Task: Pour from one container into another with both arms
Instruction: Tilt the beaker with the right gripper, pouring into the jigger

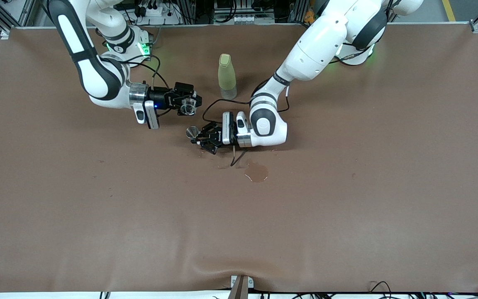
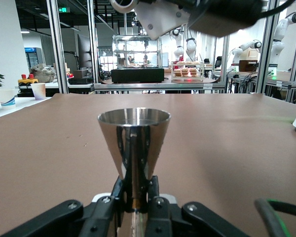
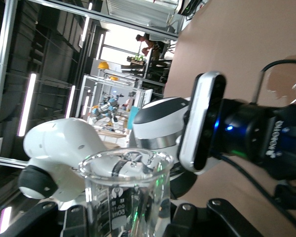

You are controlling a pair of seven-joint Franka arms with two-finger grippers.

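My right gripper is shut on the clear glass cup, held above the table and tilted. In the right wrist view the glass cup sits between that right gripper's pads, its rim turned toward the left arm's hand. My left gripper is shut on the silvery metal jigger, low over the table, just nearer the front camera than the cup. The jigger stands upright in the left wrist view, its waist clamped in the left gripper.
A tall yellow-green bottle stands upright toward the arms' bases, close to the left arm's forearm. A wet patch lies on the brown table cover, nearer the camera than the left gripper.
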